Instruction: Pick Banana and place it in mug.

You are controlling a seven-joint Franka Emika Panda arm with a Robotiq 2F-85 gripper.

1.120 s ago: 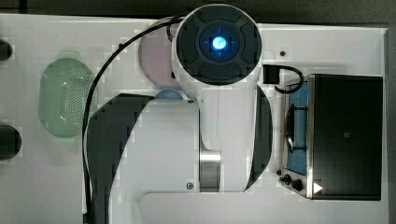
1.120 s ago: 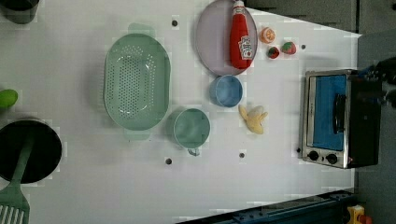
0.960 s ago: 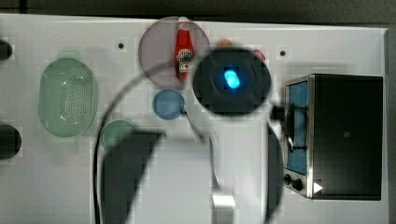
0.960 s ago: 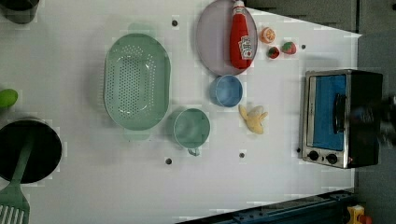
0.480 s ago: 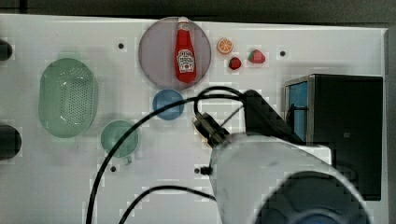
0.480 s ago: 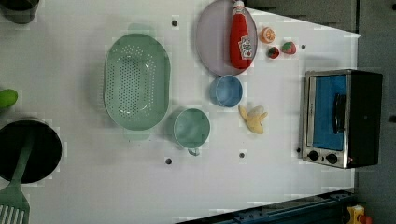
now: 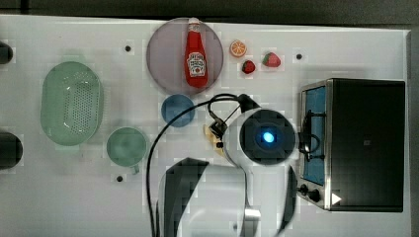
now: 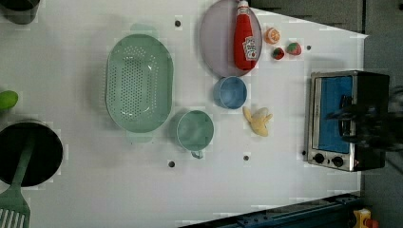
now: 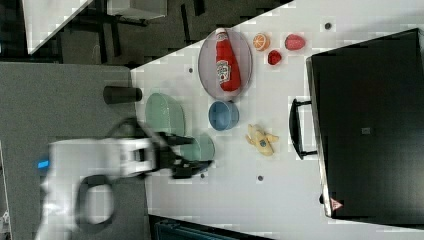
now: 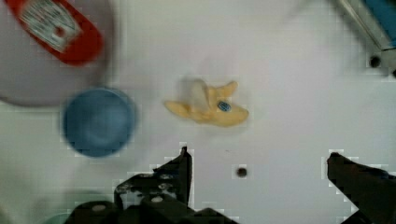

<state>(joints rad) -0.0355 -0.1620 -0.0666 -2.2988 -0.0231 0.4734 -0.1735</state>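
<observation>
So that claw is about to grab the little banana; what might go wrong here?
The gripper is open and above the table, not yet around the banana, which lies flat, so the fingers might skid off it. The blue bowl sits close beside it and might get bumped. The mug is narrow, so the banana might catch on its rim.

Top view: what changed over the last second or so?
The arm swung across the table and now hangs over the banana, between the blue bowl and the toaster oven. The gripper stands open above the banana, holding nothing. The banana, mug, ketchup bottle and green basket stayed put.
</observation>
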